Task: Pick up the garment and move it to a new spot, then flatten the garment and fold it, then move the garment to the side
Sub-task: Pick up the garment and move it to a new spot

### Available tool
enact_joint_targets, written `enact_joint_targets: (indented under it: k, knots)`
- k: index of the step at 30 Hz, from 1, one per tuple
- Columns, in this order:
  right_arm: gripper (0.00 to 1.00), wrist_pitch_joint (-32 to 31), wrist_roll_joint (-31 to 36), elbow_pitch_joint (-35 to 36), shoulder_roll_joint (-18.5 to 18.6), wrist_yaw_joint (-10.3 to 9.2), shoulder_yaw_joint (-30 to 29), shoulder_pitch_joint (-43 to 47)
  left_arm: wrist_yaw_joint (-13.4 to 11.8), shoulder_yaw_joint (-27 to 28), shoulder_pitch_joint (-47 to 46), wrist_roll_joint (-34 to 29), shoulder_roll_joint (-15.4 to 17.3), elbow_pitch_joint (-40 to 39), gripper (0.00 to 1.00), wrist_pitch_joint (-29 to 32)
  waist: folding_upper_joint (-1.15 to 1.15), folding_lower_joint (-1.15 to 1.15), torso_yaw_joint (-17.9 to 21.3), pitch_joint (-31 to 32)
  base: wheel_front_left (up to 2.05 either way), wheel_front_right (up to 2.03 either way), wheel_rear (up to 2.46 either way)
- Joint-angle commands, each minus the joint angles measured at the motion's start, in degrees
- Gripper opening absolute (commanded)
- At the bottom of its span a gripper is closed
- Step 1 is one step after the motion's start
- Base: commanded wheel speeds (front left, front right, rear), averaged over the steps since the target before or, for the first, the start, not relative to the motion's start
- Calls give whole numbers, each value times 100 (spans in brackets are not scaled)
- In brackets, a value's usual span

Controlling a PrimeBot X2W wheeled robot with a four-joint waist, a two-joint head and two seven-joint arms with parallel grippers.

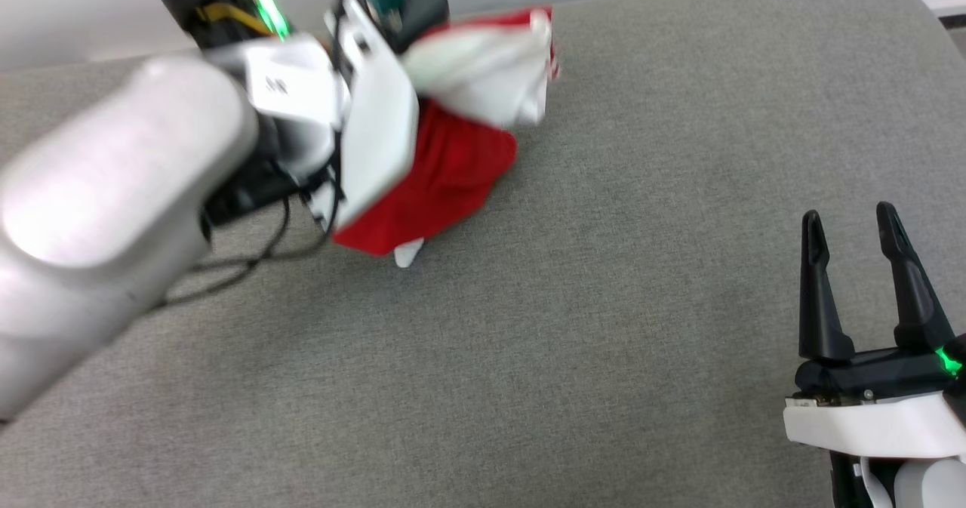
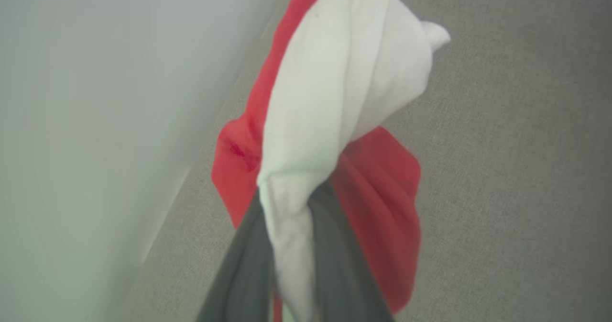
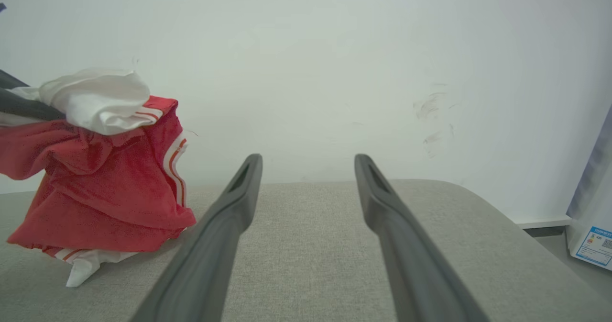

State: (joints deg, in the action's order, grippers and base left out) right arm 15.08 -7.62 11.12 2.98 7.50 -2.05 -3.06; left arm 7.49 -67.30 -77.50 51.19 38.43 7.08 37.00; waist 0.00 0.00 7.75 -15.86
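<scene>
Bunched shirt [image 1: 445, 176] clamped by its white sleeve in left end effector [image 2: 292, 202], right end effector [image 1: 853, 225] seen wide open, empty, well apart

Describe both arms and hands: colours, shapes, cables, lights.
Left forearm: rounded pale silver-grey shell, then a white angular wrist housing with loose black cables and a green light. Left hand: dark grey fingers. Right hand: two long, dark, tapering fingers slotted near the tips, on a black base with a second green light, over a white shell.
</scene>
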Motion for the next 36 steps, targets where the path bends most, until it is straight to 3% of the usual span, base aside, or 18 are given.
enact_joint_targets:
  k: [1,7,17,18,19,27,29,33,34,36]
  knots:
    - [100,14,-27,2,-19,-2,14,-77,-18,-127,226,44,-62,61,0,-72,0,0,22,-87,0,0,0]
    - [100,14,-21,-20,-19,-2,13,-157,-18,-475,1032,194,-308,291,0,-446,0,0,42,-313,0,0,0]
    - [100,14,52,-79,-19,-2,-28,-225,-6,-629,2204,5,-732,395,0,-521,0,0,-98,-508,0,0,0]
    - [100,14,71,-89,-18,-2,-31,-226,-6,-626,2178,-23,-767,430,65,-650,0,0,-131,-490,0,0,0]
    - [100,14,78,-98,-18,-2,-39,-217,-7,-621,2116,-52,-796,450,100,-800,0,0,-166,-462,0,0,0]
    - [100,14,187,-185,-18,-2,-67,5,-93,32,1925,0,-966,346,100,-2539,0,0,-457,-12,0,0,0]
    - [100,14,188,-191,-17,-2,-67,58,-260,256,1945,-98,-934,258,100,-2973,0,0,-529,118,0,0,0]
    - [100,14,205,-216,-17,-2,-67,166,-825,598,2107,-458,-837,140,100,-3844,0,0,-636,347,0,0,0]
    - [100,14,205,-216,-17,-2,-67,166,-825,598,2107,-458,-837,140,100,-3844,0,0,-636,347,0,0,0]
    - [100,14,216,-232,-18,-2,-72,228,-1168,766,2262,-637,-761,144,100,-4318,0,0,-677,446,0,0,0]
